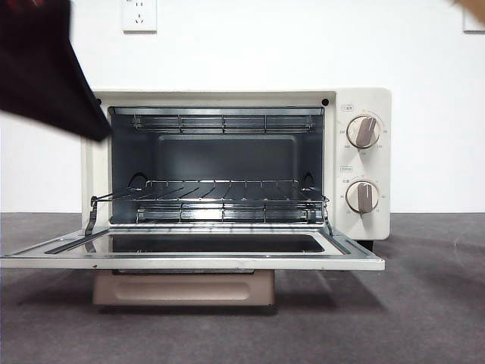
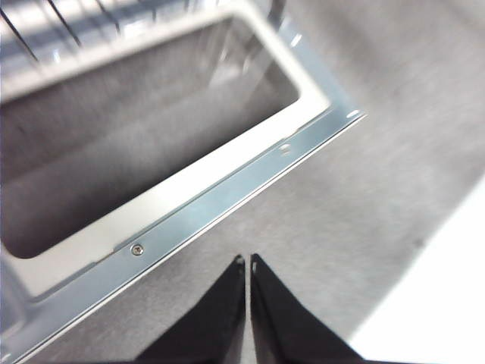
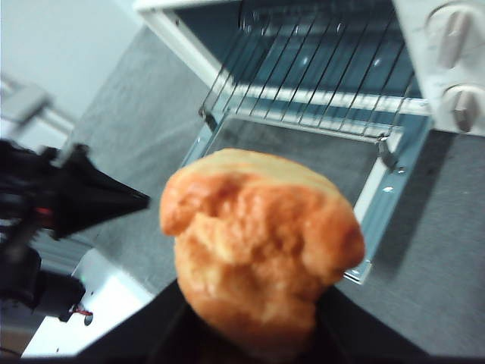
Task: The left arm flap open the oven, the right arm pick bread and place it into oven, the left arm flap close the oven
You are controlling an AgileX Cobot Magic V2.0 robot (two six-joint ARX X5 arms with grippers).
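Observation:
The cream-white oven (image 1: 364,102) stands open, its glass door (image 1: 189,262) flapped down flat, the beige handle (image 1: 182,288) hanging under it. The wire rack (image 1: 227,189) inside is bare. My left gripper (image 2: 246,262) is shut and empty, just off the door's metal front rim (image 2: 227,205); in the front view it is the big black shape (image 1: 45,68) at the upper left. My right gripper (image 3: 246,341) is shut on the golden-brown bread (image 3: 258,250), held high in front of the open door (image 3: 379,189). The bread hides its fingertips.
Two beige knobs (image 1: 364,163) sit on the oven's right panel. The grey table (image 1: 424,303) extends in front of and to the right of the oven. A white wall with a socket (image 1: 139,15) is behind. The left arm's black tip (image 3: 114,201) shows in the right wrist view.

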